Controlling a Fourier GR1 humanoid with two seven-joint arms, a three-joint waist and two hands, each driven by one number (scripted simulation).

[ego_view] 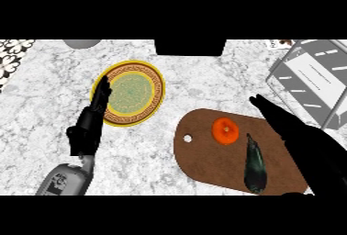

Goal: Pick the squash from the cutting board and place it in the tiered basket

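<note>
Nearest the camera, at about five o'clock, the right hand (298, 133) comes in from the lower right edge and lies over the right side of the cutting board (203, 156), its fingers straight and pointing up toward eleven o'clock, curled round nothing. Just to its left, at roughly five o'clock on the brown board, the dark green squash (254, 164) lies lengthwise, its narrow stem end pointing toward twelve o'clock and its thicker end near the board's lower edge; the hand is just beside it, and whether the two touch cannot be told. Above the squash, toward the board's upper middle, sits a small orange round vegetable (225, 130), apart from the squash's tip. A small hole shows near the board's left edge. At about eight o'clock the left forearm (65, 180) rises from the lower left, and the left hand (89, 124) stands with fingers straight and upward, relaxed and holding nothing, its fingertips overlapping the left rim of the plate (157, 89). That plate, yellow-rimmed with a patterned brown band and a pale green centre, lies at around eleven o'clock on the marbled grey counter (41, 105). Farthest away, at two o'clock, the grey wire tiered basket (308, 78) stands at the upper right corner, well apart from the squash.
</note>
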